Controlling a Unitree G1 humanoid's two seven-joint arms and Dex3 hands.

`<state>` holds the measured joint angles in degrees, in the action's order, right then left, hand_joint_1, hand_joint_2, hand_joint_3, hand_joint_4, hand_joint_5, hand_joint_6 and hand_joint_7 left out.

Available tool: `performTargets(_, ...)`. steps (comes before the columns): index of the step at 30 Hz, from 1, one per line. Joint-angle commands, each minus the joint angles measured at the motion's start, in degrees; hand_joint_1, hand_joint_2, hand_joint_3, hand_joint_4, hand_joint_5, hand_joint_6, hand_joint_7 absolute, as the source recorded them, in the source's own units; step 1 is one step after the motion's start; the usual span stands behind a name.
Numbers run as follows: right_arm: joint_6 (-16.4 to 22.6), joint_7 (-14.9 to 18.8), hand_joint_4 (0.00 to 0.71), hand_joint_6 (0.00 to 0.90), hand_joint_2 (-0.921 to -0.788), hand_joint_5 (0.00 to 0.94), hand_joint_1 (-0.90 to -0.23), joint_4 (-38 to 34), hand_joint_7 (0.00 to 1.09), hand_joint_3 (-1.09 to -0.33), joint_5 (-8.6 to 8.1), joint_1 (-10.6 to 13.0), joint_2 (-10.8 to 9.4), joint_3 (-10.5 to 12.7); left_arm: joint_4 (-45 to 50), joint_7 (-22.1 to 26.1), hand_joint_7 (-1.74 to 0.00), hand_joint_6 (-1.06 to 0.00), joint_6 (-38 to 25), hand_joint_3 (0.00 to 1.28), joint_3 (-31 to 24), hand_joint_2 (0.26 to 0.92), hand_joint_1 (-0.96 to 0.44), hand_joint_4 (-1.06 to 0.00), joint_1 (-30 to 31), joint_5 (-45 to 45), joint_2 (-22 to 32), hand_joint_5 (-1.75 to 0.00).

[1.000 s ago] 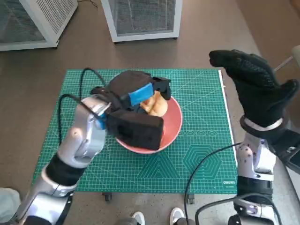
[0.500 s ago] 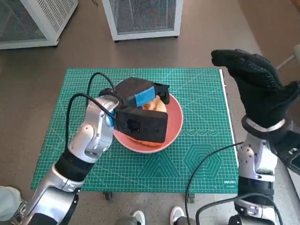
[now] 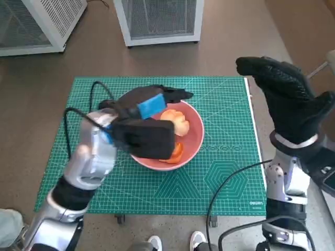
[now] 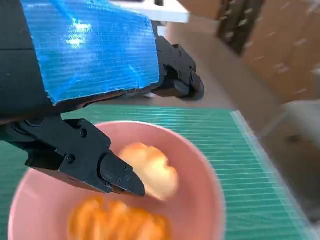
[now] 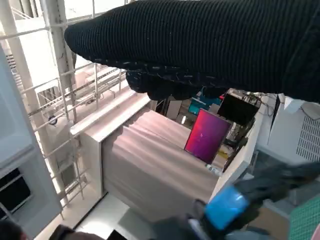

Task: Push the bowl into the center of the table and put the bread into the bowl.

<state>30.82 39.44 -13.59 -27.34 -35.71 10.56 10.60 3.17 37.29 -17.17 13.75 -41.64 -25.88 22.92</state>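
Bread, pale golden roll (image 3: pixel 177 122), lies in the pink round bowl (image 3: pixel 194 137); left hand (image 3: pixel 148 104) fingers released, should lift straight clear; right hand (image 3: pixel 285 99) fingers spread, empty.

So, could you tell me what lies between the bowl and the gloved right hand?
Only bare green mat, as the head view shows: the bowl sits mid-mat, the right hand is raised past the mat's edge.

Brown floor (image 3: pixel 63 65) beneath a small table covered by a green gridded cutting mat (image 3: pixel 220 130); two white slatted-front cabinets (image 3: pixel 157 21) standing beyond its far edge.
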Motion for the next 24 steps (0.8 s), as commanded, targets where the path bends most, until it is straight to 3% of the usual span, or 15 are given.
performTargets(1, -0.4, -0.5, 0.252, 0.307, -0.921, 0.000, -0.640, -0.2, 0.02, -0.733, 0.86, 0.7, -0.2, -0.5, 1.0, -1.4, 0.00, -0.19, 7.0, 0.00, -6.5, 0.781, -0.23, 0.00, 3.2, 8.6, 0.7, 0.00)
performTargets(10, -1.1, -0.7, 0.252, 0.308, -0.921, 0.000, -0.643, -1.3, 0.02, -0.733, 0.50, -1.3, 0.0, -0.5, -0.1, -7.2, -0.01, -0.18, 22.8, 0.05, -17.5, 0.882, -0.45, -0.01, 6.9, 23.7, -1.6, 0.00)
performTargets(16, -1.7, -0.7, 0.243, 0.297, -0.921, 0.000, -0.650, -2.9, 0.01, -0.724, 0.55, -3.6, 0.0, -0.4, -0.3, -9.9, -0.03, -0.21, 27.7, 0.18, -22.0, 0.916, -0.58, -0.07, 7.8, 31.9, -4.1, -0.03)
performTargets(24, -1.0, -1.7, 0.237, 0.286, -0.921, 0.002, -0.634, -6.7, 0.00, -0.709, 2.38, -7.5, -0.2, -0.6, -4.7, -12.0, -0.06, -0.27, 31.3, 0.29, -26.5, 0.921, -0.69, -0.15, 7.7, 40.8, -6.6, -0.05)
